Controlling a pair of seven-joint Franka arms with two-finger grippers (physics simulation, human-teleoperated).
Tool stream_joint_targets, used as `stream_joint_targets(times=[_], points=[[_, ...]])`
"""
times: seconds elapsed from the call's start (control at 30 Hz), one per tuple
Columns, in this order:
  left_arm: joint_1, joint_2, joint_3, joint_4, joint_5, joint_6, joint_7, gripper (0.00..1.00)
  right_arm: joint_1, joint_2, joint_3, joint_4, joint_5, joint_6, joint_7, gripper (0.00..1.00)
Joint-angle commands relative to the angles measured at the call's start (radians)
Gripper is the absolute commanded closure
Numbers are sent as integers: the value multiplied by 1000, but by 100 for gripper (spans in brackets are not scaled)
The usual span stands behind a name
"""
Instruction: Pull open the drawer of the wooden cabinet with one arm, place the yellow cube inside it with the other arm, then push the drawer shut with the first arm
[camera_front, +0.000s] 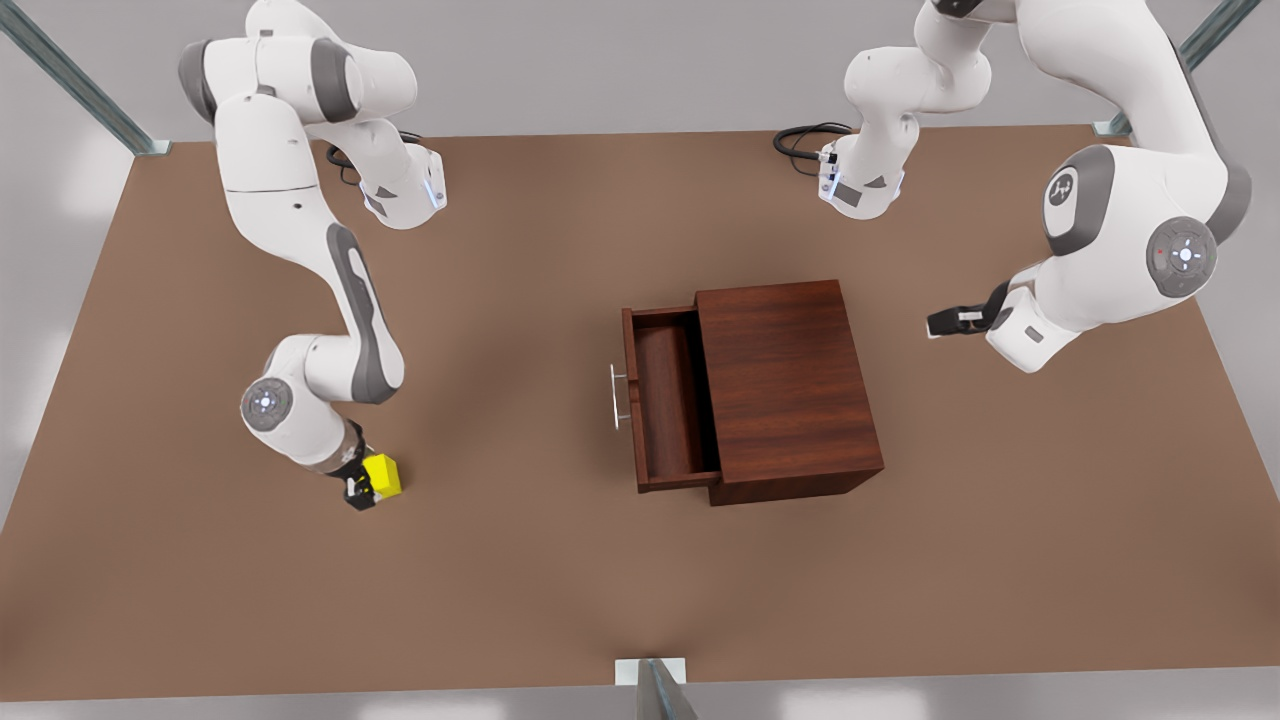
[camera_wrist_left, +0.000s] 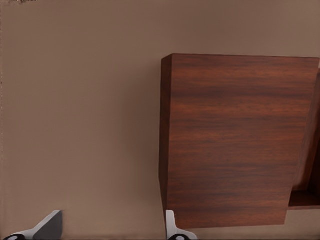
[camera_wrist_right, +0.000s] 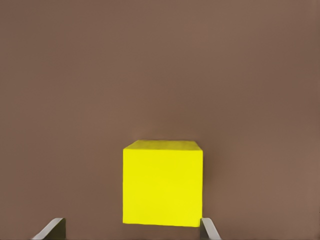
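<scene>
In the front view the right tool (camera_front: 362, 487) stands low at the small bright yellow cube (camera_front: 383, 475), well in from the counter (camera_front: 520, 560) edge on the front view's left, and the shallow dark reddish-brown drawer (camera_front: 668, 405) of the boxy dark wooden cabinet (camera_front: 785, 385) is pulled open toward that side, so this arm is the nearer one for the carrying. In the left wrist view the left tool (camera_wrist_left: 112, 231) waits spread and empty behind the cabinet (camera_wrist_left: 235, 140). In the right wrist view the right tool (camera_wrist_right: 131, 231) is spread, with the cube (camera_wrist_right: 162, 182) between its fingertips (camera_wrist_right: 52, 227), one seems apart from it and the other close, so I judge it is not yet pinched.
</scene>
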Motion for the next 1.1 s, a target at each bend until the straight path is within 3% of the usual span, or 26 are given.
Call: stream_joint_targets(times=[0.0,0.73,1.07], points=[[-2,-1,-1,0,22,-10,142,0,0,7,0,-9,-6,-14,198,0],[-4,-1,-4,0,25,-9,142,0,15,42,12,8,-29,-13,207,0],[-4,-1,-4,1,25,-9,142,0,8,128,12,35,-69,52,198,0]])
